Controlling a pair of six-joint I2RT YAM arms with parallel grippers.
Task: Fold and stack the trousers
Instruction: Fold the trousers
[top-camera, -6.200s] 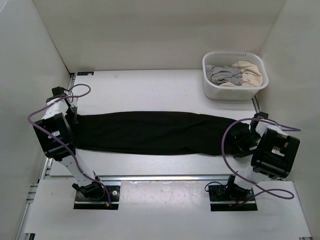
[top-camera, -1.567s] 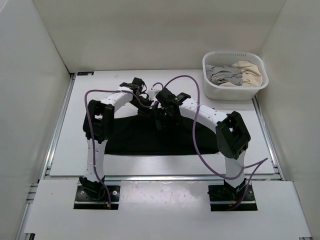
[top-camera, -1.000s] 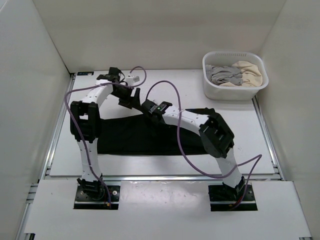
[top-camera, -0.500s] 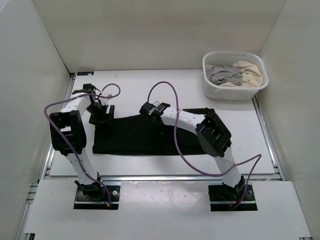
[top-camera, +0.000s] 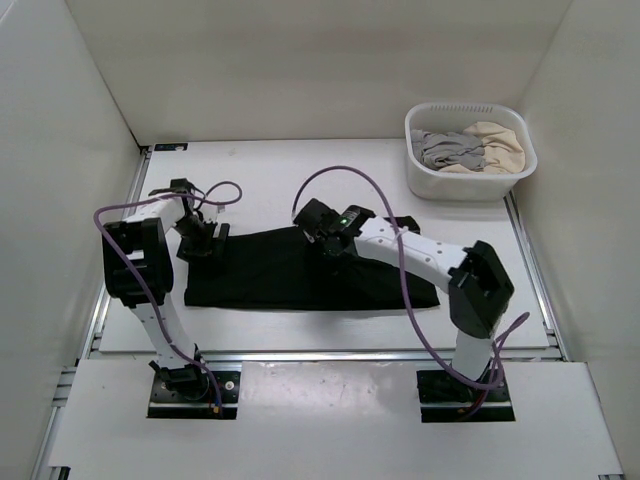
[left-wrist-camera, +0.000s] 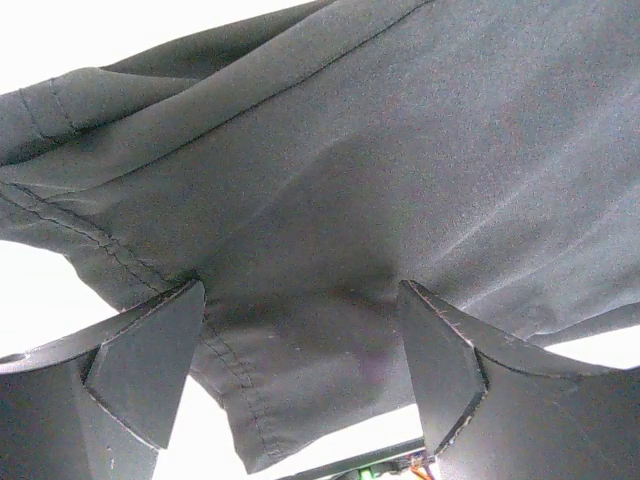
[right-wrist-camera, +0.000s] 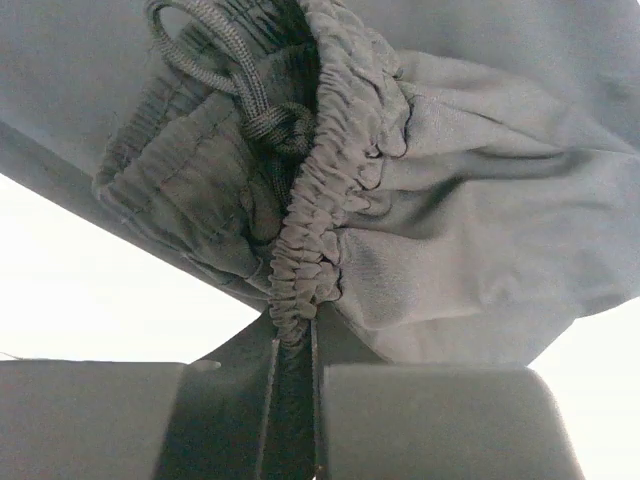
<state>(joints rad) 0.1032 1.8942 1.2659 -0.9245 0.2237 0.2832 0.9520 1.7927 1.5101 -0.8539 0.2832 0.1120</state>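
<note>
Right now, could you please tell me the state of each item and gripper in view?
black trousers: doubled over, lying flat, waistband pinched.
left gripper: open, over the trousers' left end.
right gripper: shut on the trousers' elastic waistband.
white basket: upright, holding clothes.
grey garment: crumpled in the basket.
beige garment: crumpled in the basket.
</note>
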